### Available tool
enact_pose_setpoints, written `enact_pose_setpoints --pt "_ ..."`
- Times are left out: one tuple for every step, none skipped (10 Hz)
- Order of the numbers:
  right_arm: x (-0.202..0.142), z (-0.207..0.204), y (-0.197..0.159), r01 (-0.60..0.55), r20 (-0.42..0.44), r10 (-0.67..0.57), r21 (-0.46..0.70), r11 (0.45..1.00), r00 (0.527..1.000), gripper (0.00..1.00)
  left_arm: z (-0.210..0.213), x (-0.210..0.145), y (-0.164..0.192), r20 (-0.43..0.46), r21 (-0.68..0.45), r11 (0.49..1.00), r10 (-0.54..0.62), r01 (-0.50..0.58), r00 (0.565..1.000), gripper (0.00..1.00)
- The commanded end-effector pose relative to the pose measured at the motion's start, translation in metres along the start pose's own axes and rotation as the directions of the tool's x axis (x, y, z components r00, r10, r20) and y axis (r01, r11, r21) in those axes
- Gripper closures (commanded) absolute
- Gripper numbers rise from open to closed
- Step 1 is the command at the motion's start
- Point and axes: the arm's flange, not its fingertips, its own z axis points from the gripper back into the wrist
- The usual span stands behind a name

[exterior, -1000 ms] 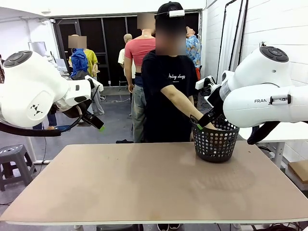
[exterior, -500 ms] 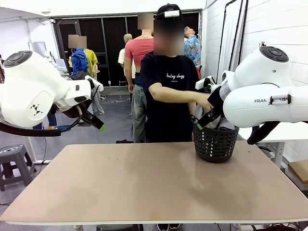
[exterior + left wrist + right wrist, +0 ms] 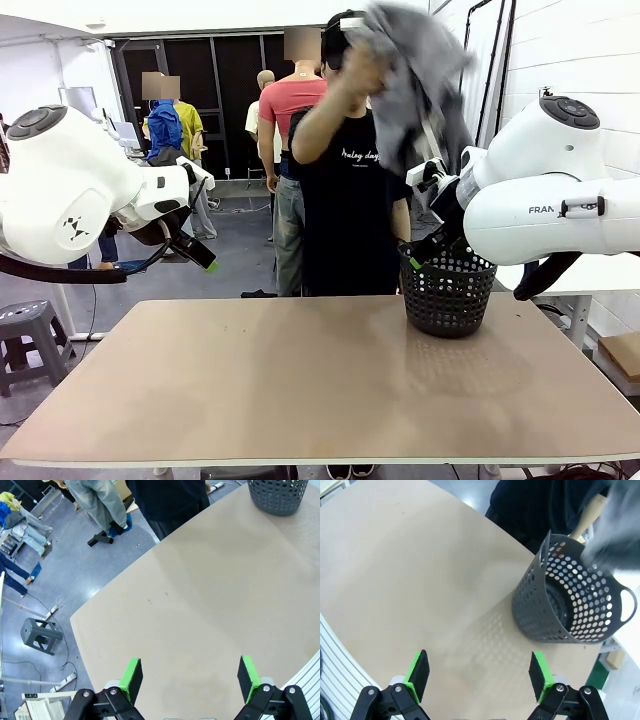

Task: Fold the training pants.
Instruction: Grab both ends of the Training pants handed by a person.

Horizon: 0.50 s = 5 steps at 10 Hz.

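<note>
The person's hand (image 3: 362, 62) holds the grey training pants (image 3: 420, 80) bunched up at head height, above the black basket (image 3: 447, 290); a blurred grey part of the pants (image 3: 615, 540) also hangs over the basket (image 3: 570, 610) in the right wrist view. My left gripper (image 3: 196, 252) hovers open at the far left, high over the table (image 3: 200, 605), its green pads (image 3: 131, 676) wide apart with nothing between them. My right gripper (image 3: 420, 255) stands open beside the basket's left rim, its pads (image 3: 539, 672) apart and holding nothing.
The brown table (image 3: 300, 380) is bare apart from the basket at its far right. The person stands at the far edge behind it. A grey stool (image 3: 30, 335) sits on the floor to the left, and a white table edge (image 3: 590, 285) lies to the right.
The person reached into the basket, took hold of the pants and lifted them out to head height. Both arms stayed still with grippers open.
</note>
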Motion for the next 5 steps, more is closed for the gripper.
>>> enact_pose_setpoints --pt "-0.0002 -0.0010 0.0000 0.001 -0.002 -0.001 0.002 1.000 1.000 0.00 -0.0001 0.0001 -0.0004 0.000 -0.001 1.000 -0.001 0.001 1.000 0.00" --pt "-0.0002 -0.0010 0.0000 0.001 -0.002 -0.001 0.002 1.000 1.000 0.00 -0.0001 0.0001 -0.0004 0.000 -0.001 1.000 -0.001 0.001 1.000 0.00" --pt "-0.0002 -0.0010 0.0000 0.001 -0.002 -0.001 0.002 1.000 1.000 0.00 -0.0001 0.0001 -0.0004 0.000 -0.001 1.000 -0.001 0.001 1.000 0.00" --pt "-0.0002 -0.0010 0.0000 0.001 -0.002 -0.001 0.002 1.000 1.000 0.00 -0.0001 0.0001 -0.0004 0.000 -0.001 1.000 -0.001 0.001 1.000 0.00" --pt "-0.0002 -0.0010 0.0000 0.001 -0.002 -0.001 0.002 1.000 1.000 0.00 -0.0001 0.0001 -0.0004 0.000 -0.001 1.000 -0.001 0.001 1.000 0.00"
